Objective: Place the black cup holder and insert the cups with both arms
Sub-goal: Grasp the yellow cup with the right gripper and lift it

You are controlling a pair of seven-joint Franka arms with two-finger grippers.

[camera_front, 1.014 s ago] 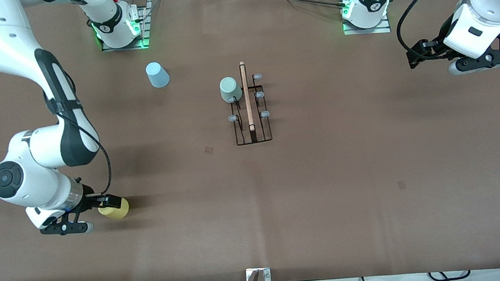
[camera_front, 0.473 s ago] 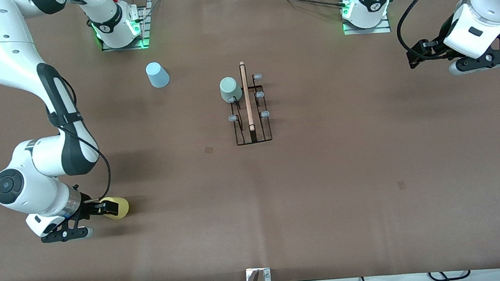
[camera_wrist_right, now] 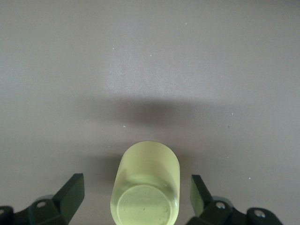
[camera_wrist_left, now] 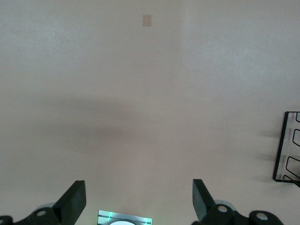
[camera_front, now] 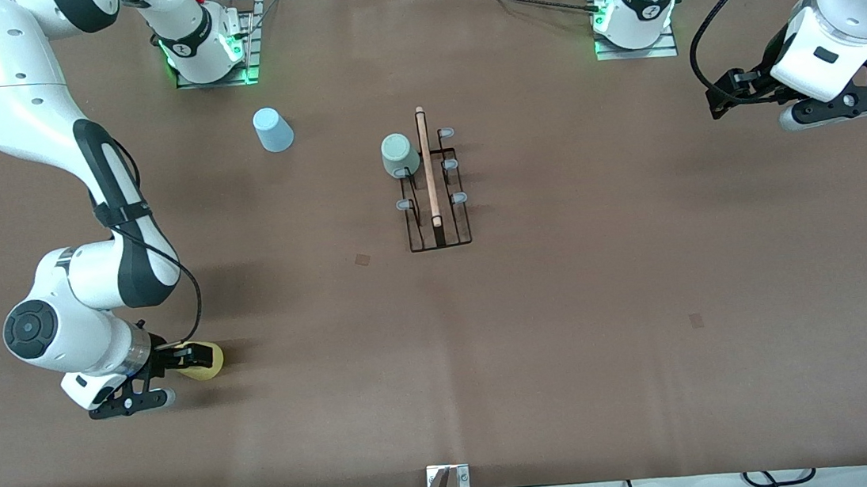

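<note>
Brown paper-like sheeting covers the whole table (camera_front: pixel 569 326), and the black cup holder (camera_front: pixel 434 188) stands near its middle, a little toward the edge where the arm bases sit, its light wooden rod handle (camera_front: pixel 428 166) running from that edge toward the front camera's edge. The pale green cup (camera_front: pixel 399 154) sits upside down on one of the holder's prongs, on the side facing the right arm's end of the table; the other pale-tipped prongs are bare.

The light blue cup (camera_front: pixel 273 129) stands upside down on the table, well apart from the holder, toward the right arm's end and near the base-side edge. The yellow cup (camera_front: pixel 202 360) stands upside down near the right arm's end of the table, closer to the front camera's edge than everything else.

The right gripper (camera_front: pixel 175 365) is low at that yellow cup (camera_wrist_right: pixel 146 185). In the right wrist view its fingers (camera_wrist_right: pixel 70 194) are spread wide, one on each side of the cup with a gap on both sides, gripping nothing.

The left gripper (camera_front: pixel 722 98) waits in the air over the left arm's end of the table, fingers (camera_wrist_left: pixel 75 201) spread wide and empty, with bare table below it and a corner of the holder (camera_wrist_left: pixel 287 150) at the margin of the left wrist view.
</note>
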